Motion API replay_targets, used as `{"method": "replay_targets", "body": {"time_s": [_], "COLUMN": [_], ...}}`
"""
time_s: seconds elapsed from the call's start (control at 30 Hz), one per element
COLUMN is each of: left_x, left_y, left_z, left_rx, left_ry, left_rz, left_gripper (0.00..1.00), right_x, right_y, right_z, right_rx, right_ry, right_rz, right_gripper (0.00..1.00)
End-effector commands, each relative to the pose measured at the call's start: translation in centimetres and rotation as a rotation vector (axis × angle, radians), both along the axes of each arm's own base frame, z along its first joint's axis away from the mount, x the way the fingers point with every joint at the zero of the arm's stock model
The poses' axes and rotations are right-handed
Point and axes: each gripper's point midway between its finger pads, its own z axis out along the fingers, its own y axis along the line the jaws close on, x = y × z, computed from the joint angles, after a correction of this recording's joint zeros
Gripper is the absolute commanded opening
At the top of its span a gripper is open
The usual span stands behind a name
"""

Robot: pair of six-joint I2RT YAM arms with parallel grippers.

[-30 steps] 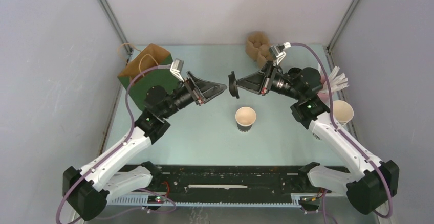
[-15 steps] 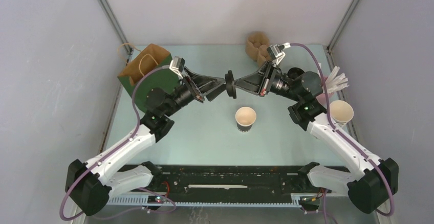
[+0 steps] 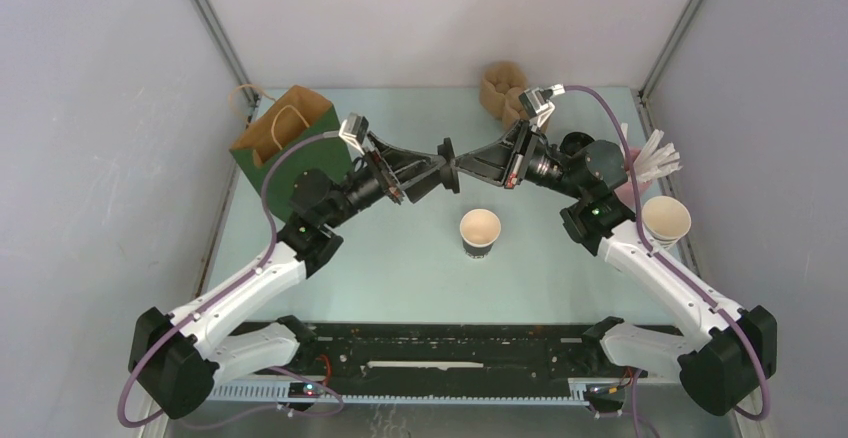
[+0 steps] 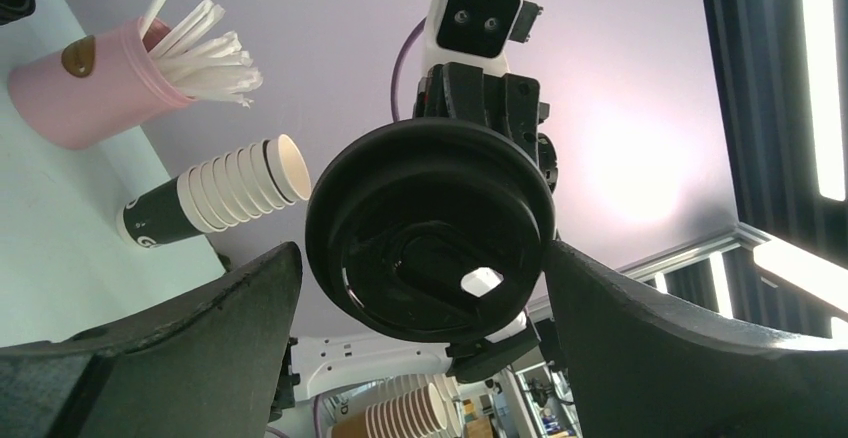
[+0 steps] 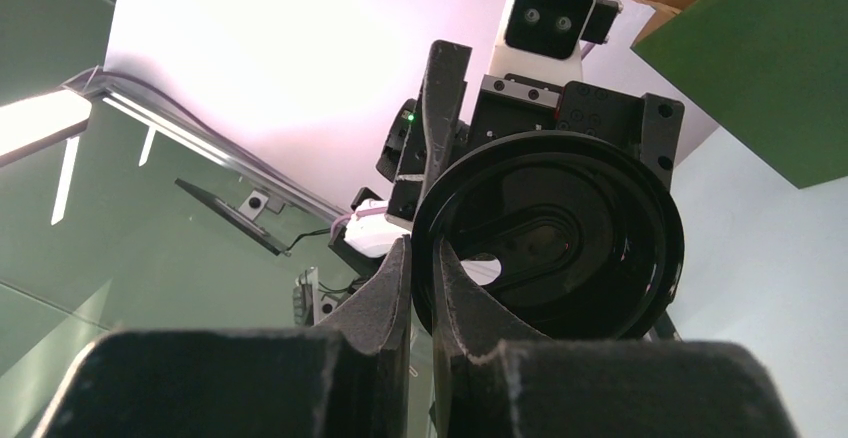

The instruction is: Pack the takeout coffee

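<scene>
Table [image 3: 400, 268] first: green paper bag [image 3: 285, 138] stands open at far left, well apart from everything else. Above table centre the 2 arms meet nose to nose. Right gripper [image 3: 462, 166] is pinched tight on a rim, thin edge-on hold per R wrist view. Left gripper [image 3: 438, 170] is spread wide, not clamped on anything. Takeout coffee is in 2 parts rn. Paper cup [image 3: 480, 233] sits upright on table near centre, mouth uncovered. Black lid [image 4: 430, 228] is up in the air on edge, held by R, w/ a L finger each side of its disc: one looks to be at the rim, the other shows a sliver of gap. Handling, my guess: cup is light, thin-walled, crushes easy, tips if nudged, so grip low-to-mid on the wall, softly; can't tell if there's liquid inside. Lid is light, thin plastic, flexy & slick, so take it across the rim w/ a gentle squeeze or it pops out.
</scene>
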Motion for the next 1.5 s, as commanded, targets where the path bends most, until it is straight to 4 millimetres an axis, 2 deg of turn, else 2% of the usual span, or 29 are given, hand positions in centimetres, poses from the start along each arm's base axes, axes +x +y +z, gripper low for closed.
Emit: {"method": "replay_targets", "body": {"time_s": [0.0,0.1,0.2,0.57,0.73,0.93,1.1,1.17,1.23,1.27,1.37,1.47], "left_x": [-0.8,-0.7,-0.8,-0.7,-0.6,-0.1,0.5,0.9,1.4,1.6,2.2,2.6], "left_y": [-0.1,-0.1,-0.2,-0.5,-0.4,0.0,0.7,1.3,2.0,2.3,3.2,3.1], "left_z": [1.2,1.1,1.3,1.6,1.6,0.2,-1.1,-2.1,-3.4,-4.3,-7.0,-9.0], "left_rx": [0.003,0.007,0.015,0.036,0.042,0.117,0.218,0.294,0.404,0.478,0.748,0.970], "left_ry": [-0.050,-0.044,-0.052,-0.059,-0.066,-0.072,-0.088,-0.094,-0.124,-0.125,-0.154,-0.185], "left_rz": [-0.015,-0.011,-0.015,-0.005,0.007,0.060,0.123,0.167,0.208,0.229,0.275,0.287], "left_gripper": [0.94,0.93,0.97,0.91,0.83,0.76,0.74,0.73,0.71,0.71,0.69,0.69], "right_x": [-0.4,-0.5,-0.4,-0.6,-0.5,0.0,0.4,0.9,1.8,2.4,4.4,4.7], "right_y": [0.1,0.0,0.1,0.3,0.2,-0.2,-1.8,-3.0,-5.4,-7.1,-13.0,-16.9], "right_z": [0.7,0.7,0.4,-0.1,-0.5,-2.2,-3.0,-4.1,-5.8,-7.5,-12.1,-15.5], "right_rx": [0.021,0.020,0.009,-0.013,-0.035,-0.106,-0.138,-0.188,-0.274,-0.355,-0.651,-0.935], "right_ry": [-0.033,-0.040,-0.033,-0.037,-0.035,-0.008,0.007,0.019,0.029,0.058,0.112,0.119], "right_rz": [0.009,0.006,0.007,0.010,-0.008,-0.042,-0.092,-0.135,-0.239,-0.308,-0.571,-0.692], "right_gripper": [0.14,0.14,0.14,0.15,0.17,0.28,0.57,0.64,0.73,0.77,0.79,0.79]}}
